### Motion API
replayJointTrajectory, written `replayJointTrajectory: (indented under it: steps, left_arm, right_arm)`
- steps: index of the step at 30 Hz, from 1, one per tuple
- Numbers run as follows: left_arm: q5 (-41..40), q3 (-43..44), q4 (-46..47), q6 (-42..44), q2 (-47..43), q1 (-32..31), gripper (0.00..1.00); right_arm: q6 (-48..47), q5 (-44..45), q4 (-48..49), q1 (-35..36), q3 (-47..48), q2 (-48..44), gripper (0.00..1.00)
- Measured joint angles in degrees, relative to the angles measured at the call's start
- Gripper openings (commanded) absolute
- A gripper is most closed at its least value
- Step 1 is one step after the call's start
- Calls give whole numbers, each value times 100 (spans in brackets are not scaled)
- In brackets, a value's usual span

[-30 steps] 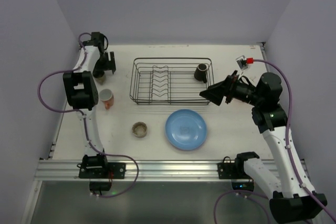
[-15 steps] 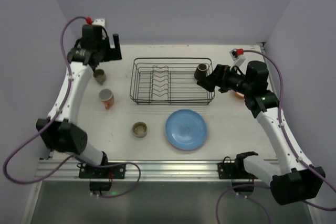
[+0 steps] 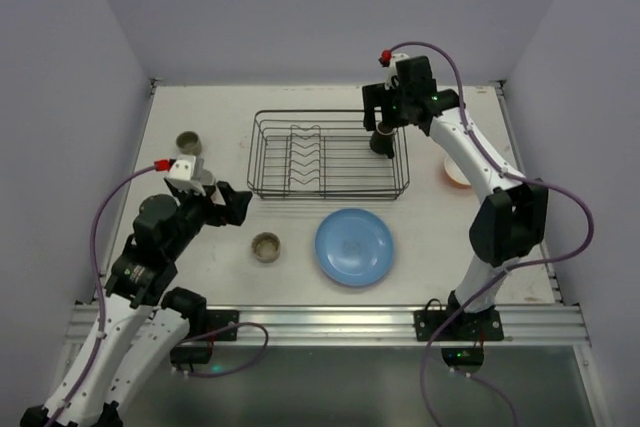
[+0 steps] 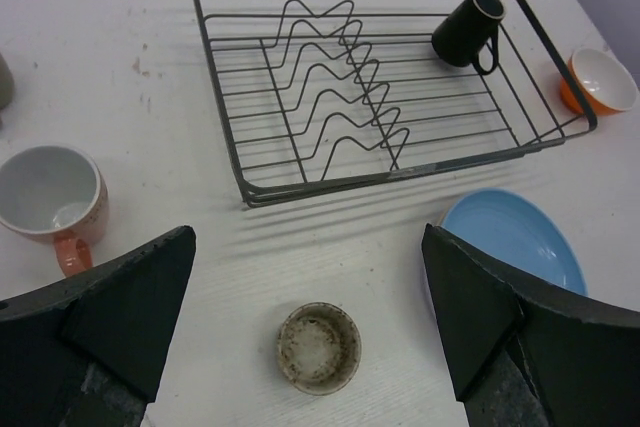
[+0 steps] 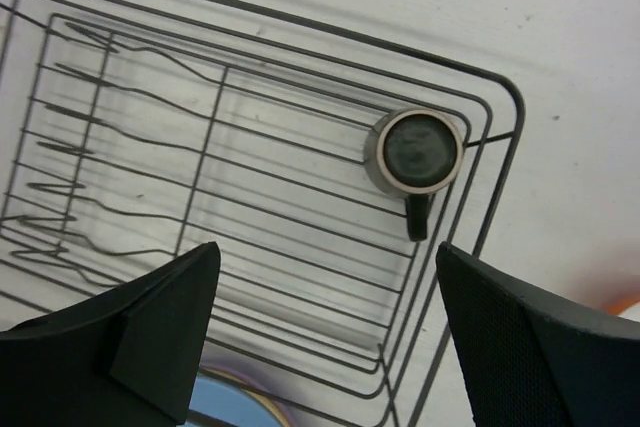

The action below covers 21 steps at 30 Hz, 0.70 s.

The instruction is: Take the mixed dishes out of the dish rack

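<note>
My right tool (image 5: 325, 247) hangs released above the rack (image 3: 330, 172); the dark cup (image 5: 418, 152) sits mouth-down in the rack's corner at 1 o'clock from it, handle toward 6 o'clock. The left tool (image 4: 308, 237), released too, is well apart, so the right one's nearer.

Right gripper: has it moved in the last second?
Yes. In the top view the right gripper swung from the rack's near right corner to its far right corner, and hangs open above the dark cup.
</note>
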Motion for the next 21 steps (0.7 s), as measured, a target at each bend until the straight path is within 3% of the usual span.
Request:
replayJointTrajectory:
  steps: [8, 21]
  left_arm:
    - [181, -223, 269, 50, -726, 0, 100]
    - [629, -225, 337, 109, -398, 0, 100]
  right_arm:
    - [-835, 662, -767, -11, 1462, 1390, 90]
    - [-1475, 804, -1176, -13, 1834, 2269, 89]
